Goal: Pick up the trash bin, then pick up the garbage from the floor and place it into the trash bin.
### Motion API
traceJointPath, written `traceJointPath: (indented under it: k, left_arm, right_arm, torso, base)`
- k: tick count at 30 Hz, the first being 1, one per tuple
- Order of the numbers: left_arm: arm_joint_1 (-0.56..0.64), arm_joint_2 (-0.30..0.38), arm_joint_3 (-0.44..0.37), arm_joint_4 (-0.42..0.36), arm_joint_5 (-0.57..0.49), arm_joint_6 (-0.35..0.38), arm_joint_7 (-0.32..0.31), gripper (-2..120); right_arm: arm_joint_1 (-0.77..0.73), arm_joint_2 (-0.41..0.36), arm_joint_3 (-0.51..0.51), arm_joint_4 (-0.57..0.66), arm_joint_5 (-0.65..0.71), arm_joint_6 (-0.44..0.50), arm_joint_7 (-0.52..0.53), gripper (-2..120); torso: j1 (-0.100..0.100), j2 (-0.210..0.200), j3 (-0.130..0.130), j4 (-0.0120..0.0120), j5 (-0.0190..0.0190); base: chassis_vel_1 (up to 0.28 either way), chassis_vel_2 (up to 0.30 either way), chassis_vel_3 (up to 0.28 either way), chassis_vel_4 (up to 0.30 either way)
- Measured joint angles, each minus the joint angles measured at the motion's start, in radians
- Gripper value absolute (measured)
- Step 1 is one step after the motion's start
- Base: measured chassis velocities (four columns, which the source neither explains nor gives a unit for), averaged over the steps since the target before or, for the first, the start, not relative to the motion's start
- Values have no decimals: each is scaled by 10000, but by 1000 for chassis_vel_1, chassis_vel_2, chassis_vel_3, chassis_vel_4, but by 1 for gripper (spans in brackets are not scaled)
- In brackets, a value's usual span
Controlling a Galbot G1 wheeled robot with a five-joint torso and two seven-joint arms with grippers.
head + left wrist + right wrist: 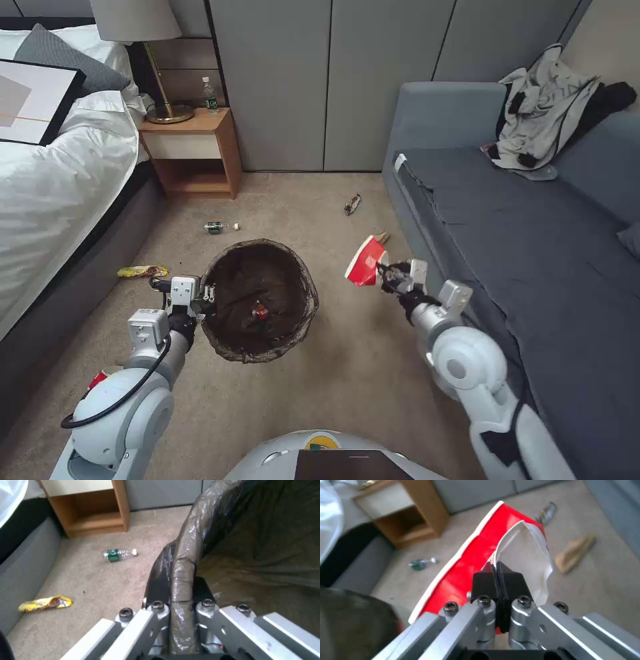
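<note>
Trash bin (261,301): glossy, crinkled dark plastic liner folded over rim. Paper cup (365,261): crushed, smooth red-and-white paper. Floor (347,373): matt short-pile carpet. Left gripper (181,592), right gripper (497,580): brushed metal links, matt black pads. Nightstand (193,150): wood.

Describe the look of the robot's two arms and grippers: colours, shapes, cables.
Both arms are glossy white-grey with rounded, bulbous joint housings. A black cable loops along the left arm. The left gripper and right gripper match: silver metal linkage bars fastened with dark hex bolts, ending in flat black pads. Boxy silver modules sit at both wrists, above black collars.
</note>
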Motion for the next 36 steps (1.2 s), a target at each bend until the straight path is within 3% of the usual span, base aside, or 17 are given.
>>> traceJointPath:
  k: [2,11,27,30,36]
  left_arm:
    - [-40,32,24,105,-104,99,-104,3]
    - [-97,168,43,174,-287,364,-335,3]
    - [-198,435,110,183,-519,648,-505,3]
    - [-220,565,129,143,-567,729,-522,3]
    - [-307,696,119,125,-701,811,-598,3]
  right_arm:
    - [327,-605,147,493,508,-133,-5,0]
    - [1628,-1626,175,1504,1942,-332,-544,0]
    - [3381,-2138,-1370,1822,3058,-784,-1491,0]
    - [3888,-2038,-2350,1599,3016,-803,-1509,0]
    - [4076,-1781,-3265,1237,2506,-809,-1526,0]
  torso:
    - [0,0,0,0,-2]
    - [0,0,0,0,-1]
    - [0,0,0,-1,-3]
    - [0,0,-1,1,-3]
    - [0,0,0,0,-4]
  base:
    - [0,0,0,0]
    - [0,0,0,0]
    - [0,0,0,0]
    - [0,0,0,0]
    - [0,0,0,0]
